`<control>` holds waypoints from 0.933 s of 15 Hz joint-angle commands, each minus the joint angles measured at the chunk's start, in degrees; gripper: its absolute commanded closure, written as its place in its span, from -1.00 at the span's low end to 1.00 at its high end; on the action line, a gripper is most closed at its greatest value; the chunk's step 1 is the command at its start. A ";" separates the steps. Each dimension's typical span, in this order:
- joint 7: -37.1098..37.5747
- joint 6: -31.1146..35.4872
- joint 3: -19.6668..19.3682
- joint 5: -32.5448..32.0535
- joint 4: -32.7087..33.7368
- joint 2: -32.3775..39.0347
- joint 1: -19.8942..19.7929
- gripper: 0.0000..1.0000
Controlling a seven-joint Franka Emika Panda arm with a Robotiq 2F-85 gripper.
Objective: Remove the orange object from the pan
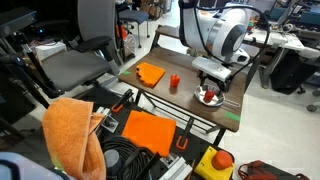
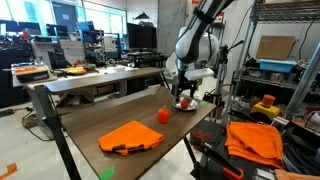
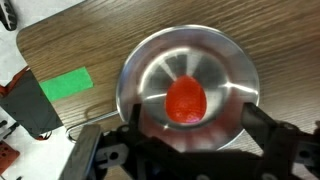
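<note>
The pan (image 3: pixel 225 70) is a shiny silver dish on the wooden table, near its edge. The orange object (image 3: pixel 186 100), a small red-orange lump, lies in the middle of the pan. My gripper (image 3: pixel 198 124) is open and hovers just above the pan, with one finger on each side of the lump and not touching it. In both exterior views the gripper (image 1: pixel 210 85) (image 2: pixel 185 92) points straight down over the pan (image 1: pixel 217 100) (image 2: pixel 192 106). The lump (image 1: pixel 207 96) shows as a red spot in the pan.
A small orange-red object (image 1: pixel 174 82) (image 2: pixel 164 115) stands beside the pan. A flat folded orange cloth (image 1: pixel 150 73) (image 2: pixel 130 136) lies further along the table. Green tape (image 3: pixel 65 85) marks the table near its edge. More orange cloth (image 1: pixel 70 130) hangs below.
</note>
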 commanded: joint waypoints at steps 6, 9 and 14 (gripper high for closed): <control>4.02 -1.09 -3.16 -2.49 4.15 4.57 2.97 0.09; 3.95 -3.87 -3.30 -2.40 4.02 3.44 2.75 0.53; -1.80 -13.99 0.85 0.53 -0.11 -6.84 -1.65 0.58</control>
